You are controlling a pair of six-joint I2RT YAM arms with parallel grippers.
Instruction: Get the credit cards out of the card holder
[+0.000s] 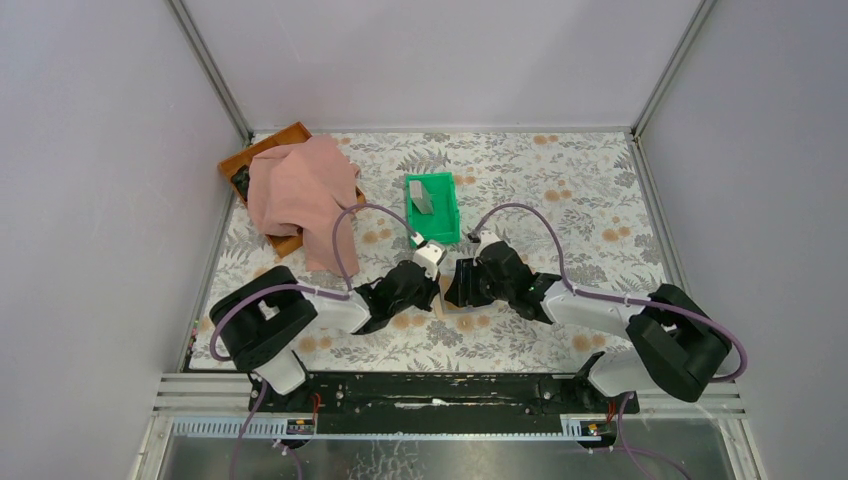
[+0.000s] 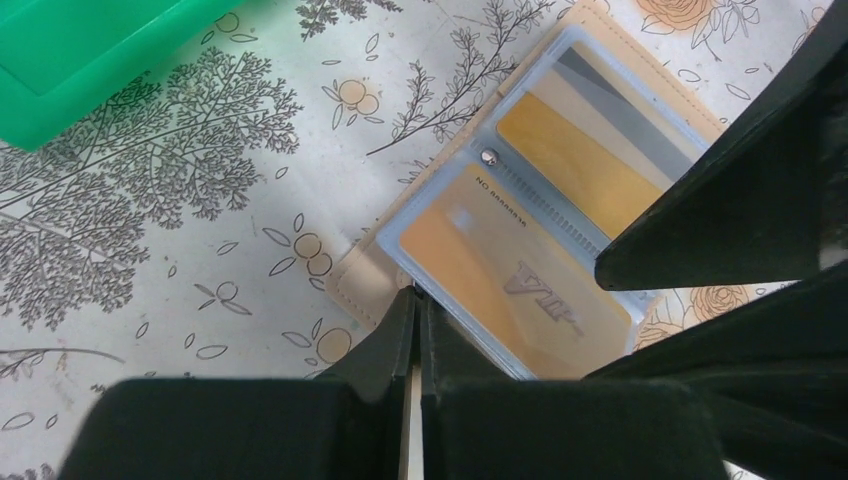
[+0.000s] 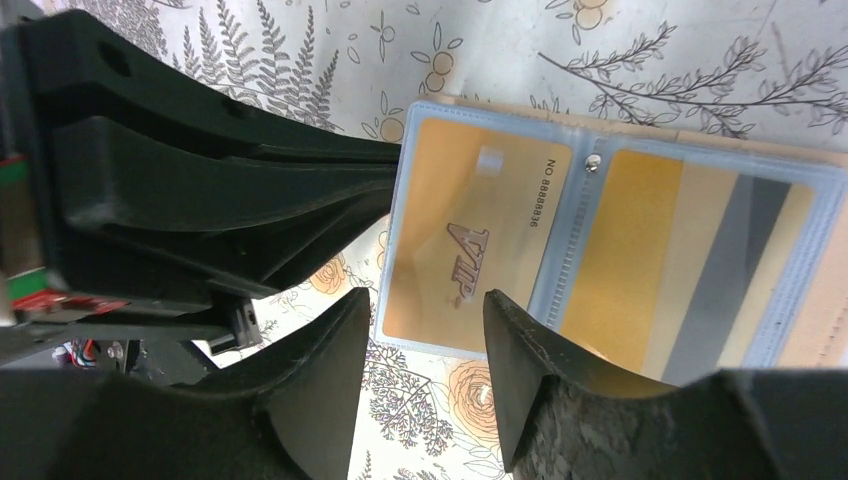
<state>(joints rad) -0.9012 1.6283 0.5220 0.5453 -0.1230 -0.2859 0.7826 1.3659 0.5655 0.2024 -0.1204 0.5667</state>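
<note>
Extraction looks not yet begun: card holder (image 2: 530,200) lies open on the table (image 1: 560,180), just at six o'clock of the green bin (image 1: 432,205), with the credit cards (image 3: 470,240) inside its clear pockets. Left gripper (image 2: 415,300) is pressed together, tips at the holder's nine-o'clock edge in the right wrist view; whether it nips the sleeve I cannot tell; right gripper (image 3: 425,370) stands apart, straddling the gold card's six-o'clock edge. Next, I judge, it must pinch card rather than sleeve; the left must pin the holder.
</note>
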